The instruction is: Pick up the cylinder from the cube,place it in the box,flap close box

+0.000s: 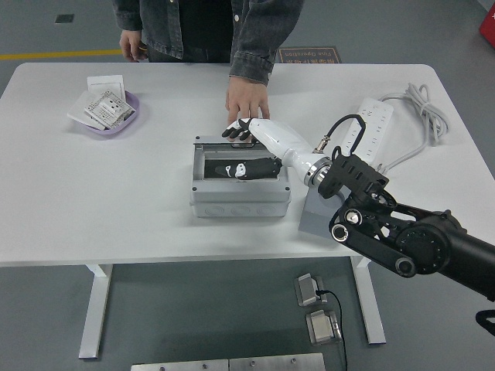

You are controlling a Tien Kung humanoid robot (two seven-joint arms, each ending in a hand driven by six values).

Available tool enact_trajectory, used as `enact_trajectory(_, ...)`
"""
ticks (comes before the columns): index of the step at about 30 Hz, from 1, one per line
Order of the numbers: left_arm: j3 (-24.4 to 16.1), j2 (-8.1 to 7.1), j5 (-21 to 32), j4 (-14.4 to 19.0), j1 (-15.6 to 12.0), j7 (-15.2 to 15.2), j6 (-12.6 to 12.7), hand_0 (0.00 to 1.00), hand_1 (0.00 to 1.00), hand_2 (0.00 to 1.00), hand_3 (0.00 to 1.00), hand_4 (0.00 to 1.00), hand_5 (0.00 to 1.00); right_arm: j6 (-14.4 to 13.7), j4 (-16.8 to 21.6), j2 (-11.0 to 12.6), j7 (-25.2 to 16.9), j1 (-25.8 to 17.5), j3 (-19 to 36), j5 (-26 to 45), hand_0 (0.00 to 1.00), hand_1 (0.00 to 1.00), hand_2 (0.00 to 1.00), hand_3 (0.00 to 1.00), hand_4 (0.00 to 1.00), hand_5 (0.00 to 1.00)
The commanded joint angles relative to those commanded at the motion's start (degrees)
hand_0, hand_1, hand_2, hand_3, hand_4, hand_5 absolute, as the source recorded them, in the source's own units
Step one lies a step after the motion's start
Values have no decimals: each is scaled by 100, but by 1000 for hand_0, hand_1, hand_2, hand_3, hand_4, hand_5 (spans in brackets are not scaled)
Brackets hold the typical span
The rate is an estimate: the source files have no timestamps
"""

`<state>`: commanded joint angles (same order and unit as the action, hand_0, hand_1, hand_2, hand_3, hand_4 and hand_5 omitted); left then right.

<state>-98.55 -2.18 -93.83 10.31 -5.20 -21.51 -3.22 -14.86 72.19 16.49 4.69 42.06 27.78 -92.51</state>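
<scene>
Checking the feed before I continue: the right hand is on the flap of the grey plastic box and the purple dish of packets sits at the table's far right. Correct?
Not quite. The head view shows the purple dish of packets at the white table's far left, not right. The right hand is on the flap of the grey plastic box, as you say.

Smooth grey plastic box (240,197), matt white table (100,201), glossy white robot hand (259,143).

Black right arm (410,236) reaching in from the lower right, white forearm angled up-left. Right hand (249,147) half-open, black-tipped fingers (232,130) curved, gripping nothing. Person's bare hand (247,100) lying flat just behind it.
</scene>
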Motion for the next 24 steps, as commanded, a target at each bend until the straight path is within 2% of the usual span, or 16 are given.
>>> enact_trajectory(13,-26,19,-24,0,4,-6,2,638,660,550,616,662,349,-5,25,0,13,-173,125,-39,550,653,723,709,908,545)
enact_trajectory(24,-62,23,-32,0,-15,-26,9,638,660,551,617,662,349,11,94,146,14,-518,875,-285,547,649,720,706,896,543)
